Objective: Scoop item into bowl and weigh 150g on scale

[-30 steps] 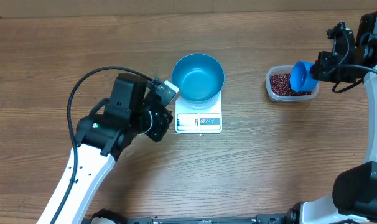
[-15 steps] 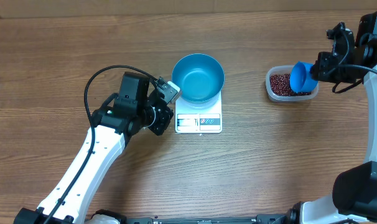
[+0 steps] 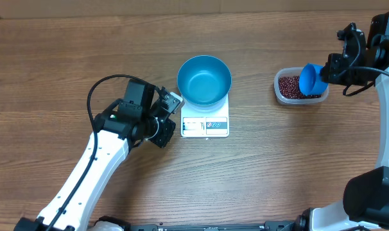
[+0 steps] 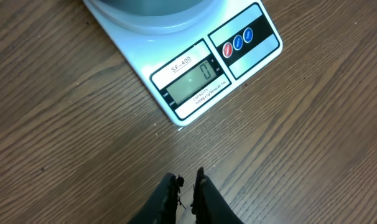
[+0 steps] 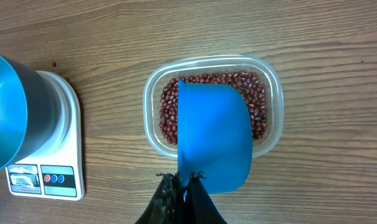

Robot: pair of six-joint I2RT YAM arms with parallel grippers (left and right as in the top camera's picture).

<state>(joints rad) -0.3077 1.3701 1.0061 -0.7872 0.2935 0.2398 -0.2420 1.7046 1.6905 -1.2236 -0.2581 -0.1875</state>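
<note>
Scoop [image 5: 210, 137] sits clamped in right end effector [image 5: 183, 179] over beans [image 5: 170, 106].

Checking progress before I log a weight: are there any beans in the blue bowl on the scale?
No, from overhead the blue bowl on the scale shows only bare blue inside; the beans lie in the clear tub.

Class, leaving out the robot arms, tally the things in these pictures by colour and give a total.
Blue: 2 (bowl, scoop)
White: 1 (scale)
Clear: 1 (tub)
Red-brown: 1 (mass of beans in the tub)
Total: 5
</note>
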